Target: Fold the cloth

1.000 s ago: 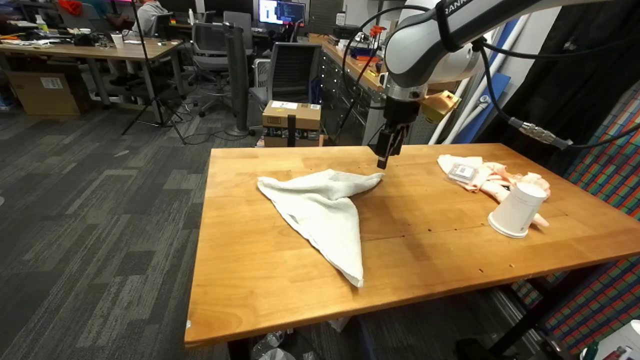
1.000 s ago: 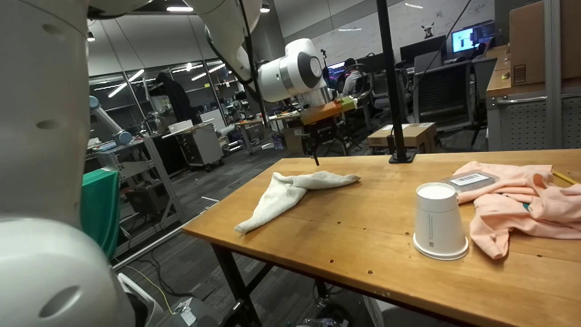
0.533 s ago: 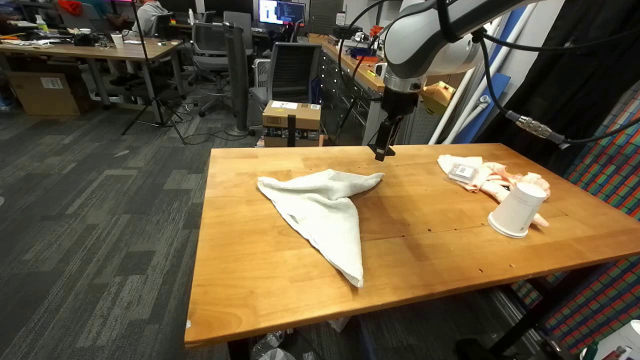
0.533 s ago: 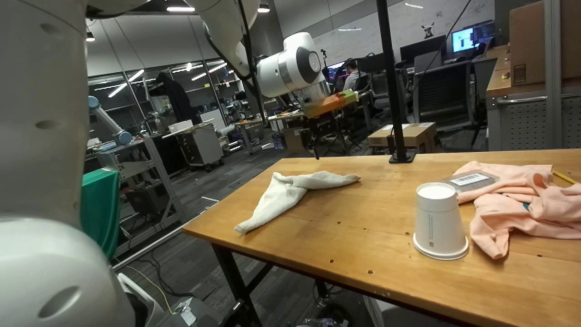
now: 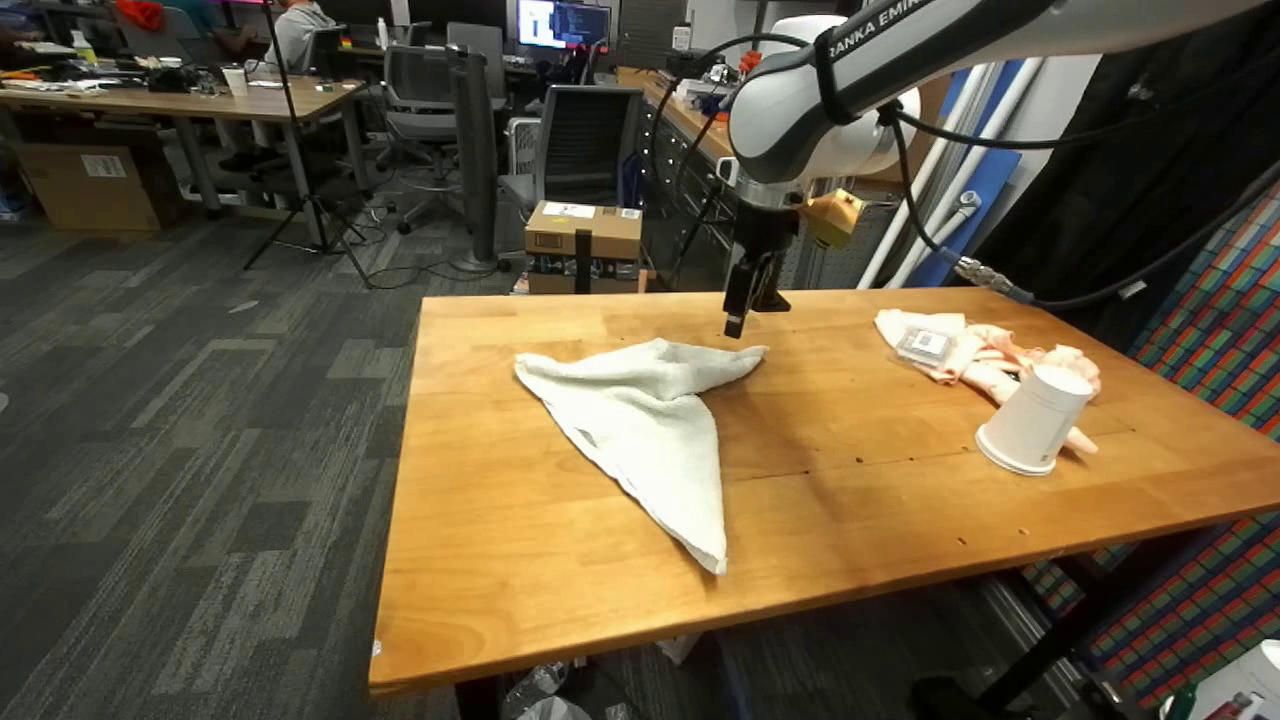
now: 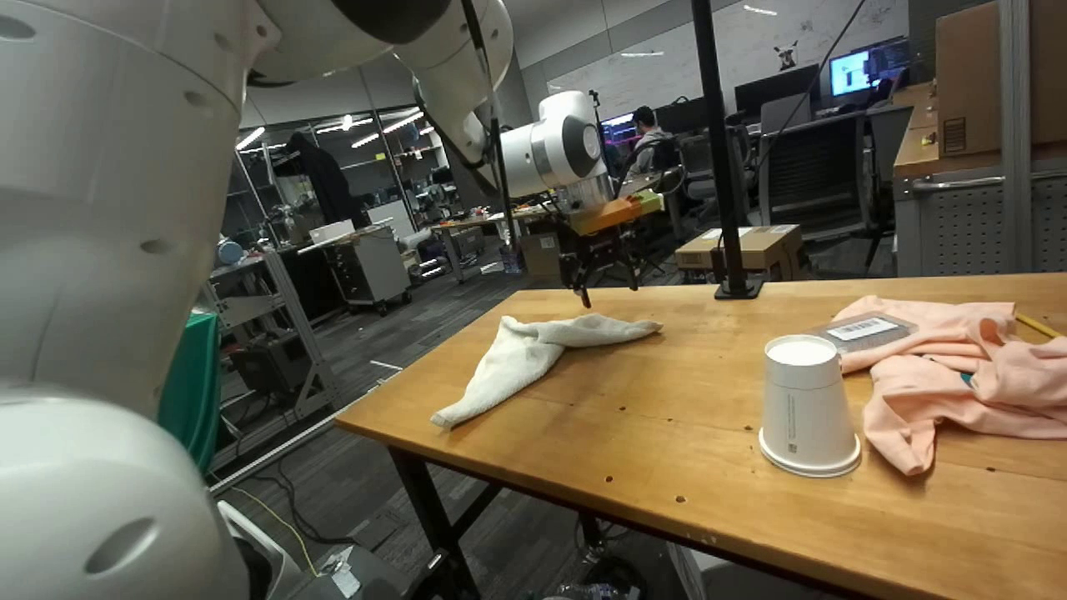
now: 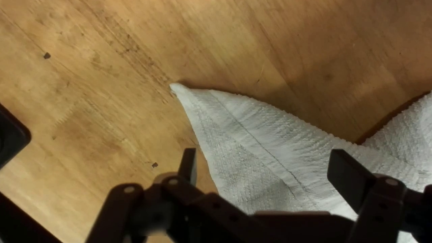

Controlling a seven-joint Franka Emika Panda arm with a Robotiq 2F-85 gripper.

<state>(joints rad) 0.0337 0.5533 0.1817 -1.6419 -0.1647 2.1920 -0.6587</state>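
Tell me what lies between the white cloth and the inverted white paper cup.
Between the cloth and the cup, both exterior views show only brown wooden tabletop with small dark spots.

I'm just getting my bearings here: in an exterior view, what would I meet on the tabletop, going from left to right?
In an exterior view: cloth → post → cup → pink fabric.

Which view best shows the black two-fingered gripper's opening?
The wrist view: the gripper stands large and open, white textured cloth showing between its jaws. Both exterior views show it small, its gap harder to judge.
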